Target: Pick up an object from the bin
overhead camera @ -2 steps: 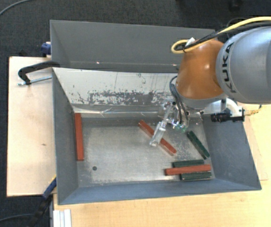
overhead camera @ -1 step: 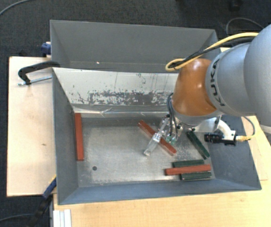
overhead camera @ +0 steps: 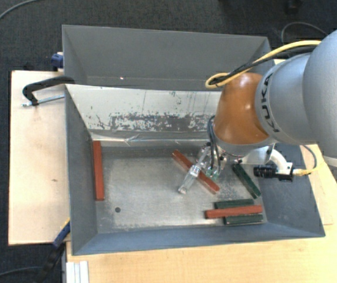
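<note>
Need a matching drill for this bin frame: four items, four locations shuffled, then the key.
Items:
1 clear tube
2 lone green stick
3 three-stick pile
4 red stick apart from the rest

Locations:
a view's far left
b front right corner
c middle, by the end effector
d right side, slanted

Pairs: 1-c, 2-d, 3-b, 4-a

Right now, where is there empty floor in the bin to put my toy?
The biggest bare patch lies between the red stick along the left wall and the slanted red stick in the middle. It is crowded on the right: the gripper, a dark green stick and stacked sticks in the near corner.
</note>
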Action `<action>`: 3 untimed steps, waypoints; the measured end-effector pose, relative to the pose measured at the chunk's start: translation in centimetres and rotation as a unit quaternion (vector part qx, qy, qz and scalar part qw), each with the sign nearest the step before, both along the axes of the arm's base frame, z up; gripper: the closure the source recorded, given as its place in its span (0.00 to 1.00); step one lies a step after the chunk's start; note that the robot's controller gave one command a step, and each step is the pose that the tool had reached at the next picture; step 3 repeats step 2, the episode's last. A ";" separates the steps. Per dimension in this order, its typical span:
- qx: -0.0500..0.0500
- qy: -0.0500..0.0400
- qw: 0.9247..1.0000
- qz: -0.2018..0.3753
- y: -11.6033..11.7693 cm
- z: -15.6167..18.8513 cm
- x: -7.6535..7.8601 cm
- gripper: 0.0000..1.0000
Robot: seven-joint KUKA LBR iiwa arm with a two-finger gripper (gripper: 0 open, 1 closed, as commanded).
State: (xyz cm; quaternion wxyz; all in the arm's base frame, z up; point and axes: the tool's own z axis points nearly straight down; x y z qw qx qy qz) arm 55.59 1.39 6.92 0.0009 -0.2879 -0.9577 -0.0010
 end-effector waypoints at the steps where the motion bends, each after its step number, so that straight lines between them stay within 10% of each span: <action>1: 0.000 0.000 1.000 0.000 0.0 0.0 0.0 1.00; 3: 0.000 -0.003 1.000 0.001 0.1 0.9 0.1 1.00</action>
